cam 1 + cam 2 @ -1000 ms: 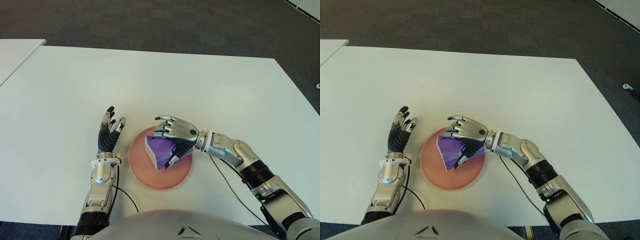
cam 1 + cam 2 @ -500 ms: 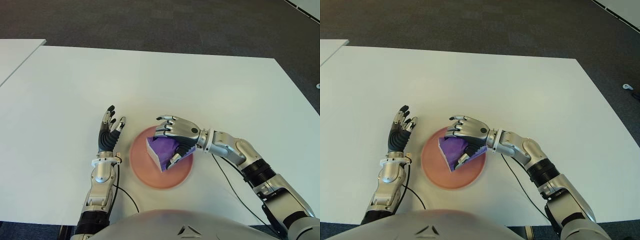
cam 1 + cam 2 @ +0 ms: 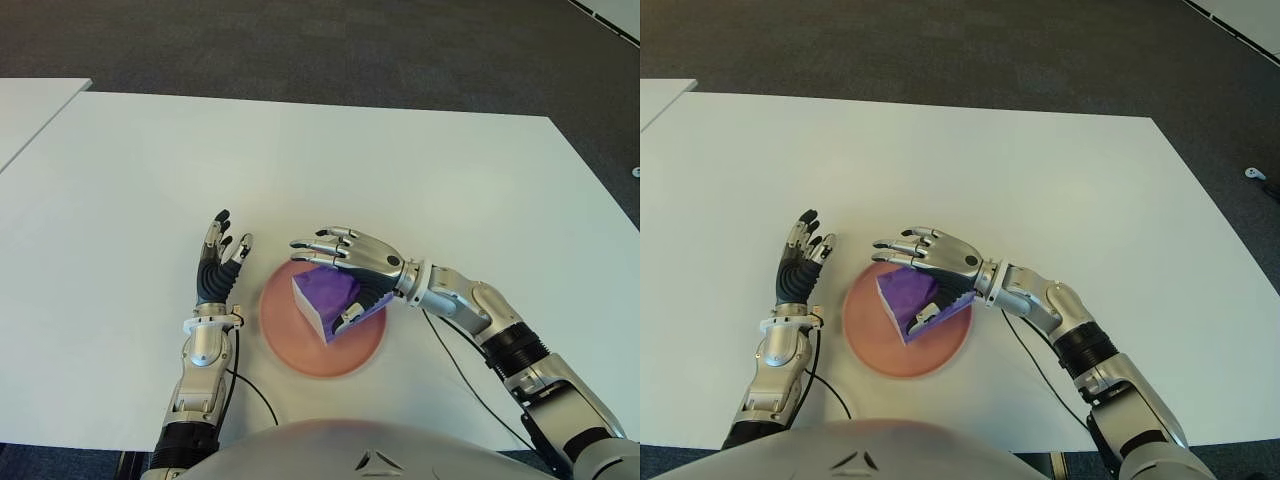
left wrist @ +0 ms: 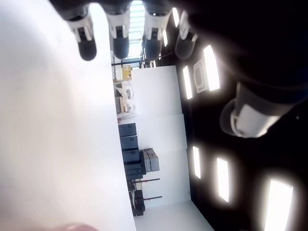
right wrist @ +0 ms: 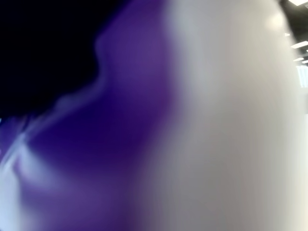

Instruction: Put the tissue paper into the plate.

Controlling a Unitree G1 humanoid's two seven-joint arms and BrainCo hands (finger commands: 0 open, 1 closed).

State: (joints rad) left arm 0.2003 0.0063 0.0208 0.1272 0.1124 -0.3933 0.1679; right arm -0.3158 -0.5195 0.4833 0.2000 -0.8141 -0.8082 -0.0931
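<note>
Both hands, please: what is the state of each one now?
Left hand: open, holds nothing, left of the plate.
Right hand: fingers spread open over the tissue paper in the plate.

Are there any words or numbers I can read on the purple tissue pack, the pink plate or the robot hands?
None can be read.
Purple tissue pack with white side, lying in the round pink plate: no print shows.
Right robot hand, fingers opened over the pack: no label visible.
Left robot hand, beside the plate on its left: no label visible.
White table: blank.
</note>
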